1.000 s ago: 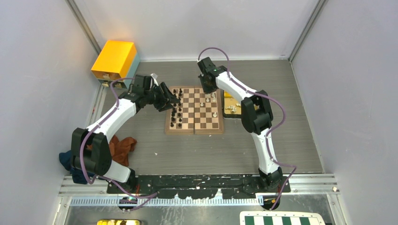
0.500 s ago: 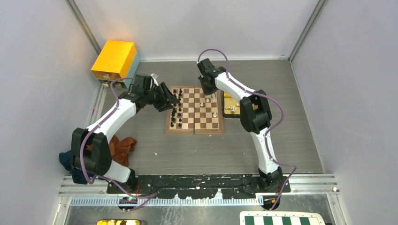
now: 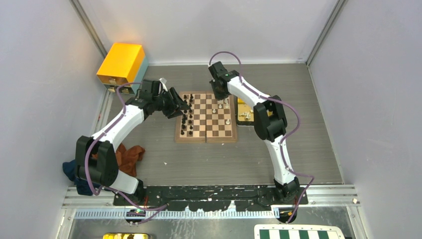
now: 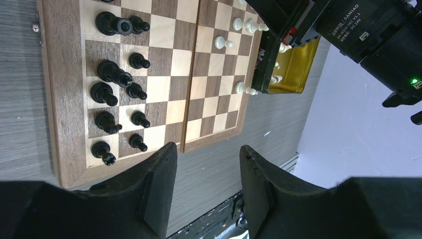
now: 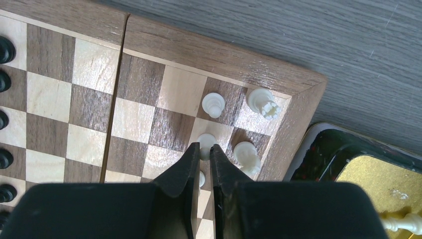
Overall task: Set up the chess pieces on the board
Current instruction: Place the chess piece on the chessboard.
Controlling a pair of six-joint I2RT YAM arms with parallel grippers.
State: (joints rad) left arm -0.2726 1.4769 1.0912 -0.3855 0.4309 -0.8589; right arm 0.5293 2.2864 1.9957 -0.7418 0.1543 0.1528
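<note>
At the far right corner of the small square wooden chessboard [image 5: 214,57]: a pawn pinched.
Fingers [image 5: 185,169] of the right gripper [image 5: 203,148] clench a tiny cream-white pawn [image 5: 207,140], another cream-white piece [image 5: 246,155] just beside; the left gripper [image 4: 207,149] hangs released, empty, at the board's left edge near the black pieces [image 4: 113,74].

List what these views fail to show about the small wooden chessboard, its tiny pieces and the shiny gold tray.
Top view: kinds of the tiny black chess pieces on the small wooden chessboard; too small.
Right wrist view: whether the right gripper grips the cream-white pawn; its fingers cover it.
Right wrist view: the shiny gold tray's contents; cut off by the picture edge.
</note>
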